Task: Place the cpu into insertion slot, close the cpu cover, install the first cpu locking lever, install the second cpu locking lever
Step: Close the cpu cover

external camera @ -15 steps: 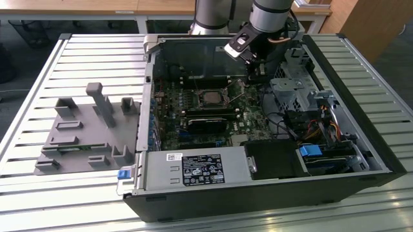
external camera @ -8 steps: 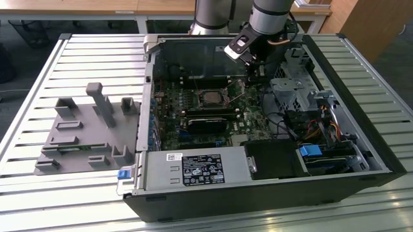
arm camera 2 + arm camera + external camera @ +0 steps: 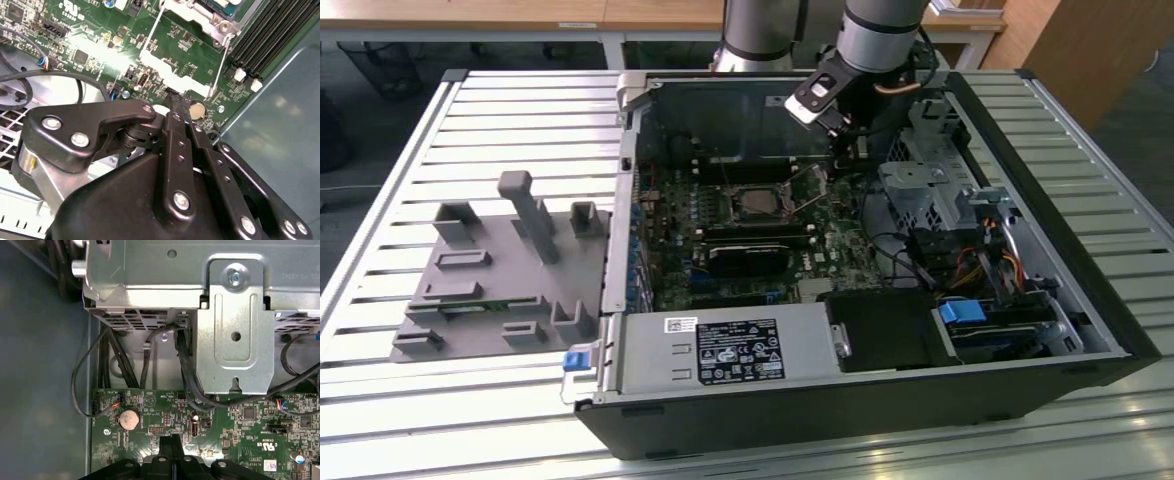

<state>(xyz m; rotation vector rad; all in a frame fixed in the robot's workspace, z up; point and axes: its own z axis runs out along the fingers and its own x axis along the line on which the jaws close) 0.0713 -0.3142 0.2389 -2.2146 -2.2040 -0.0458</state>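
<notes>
– Claw [image 3: 177, 104]: how are its fingers sitting?
– Pressed together, with nothing showing between them. In the second wrist view the tips are hovering just beside a silver metal tab [image 3: 172, 75] on the green board [image 3: 100, 45].
– And the insertion slot [image 3: 758, 203]?
– It is lying at the middle of the exterior view, inside the open computer case [image 3: 854, 425]. The claw is hanging near it, toward the exterior view's right.

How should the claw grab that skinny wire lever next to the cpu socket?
Probably pinch the wire lever across its straight middle stretch, coming down from above the motherboard. It is thin and looks lifted off the board there, so the claw could straddle it and squeeze from both sides.
</notes>
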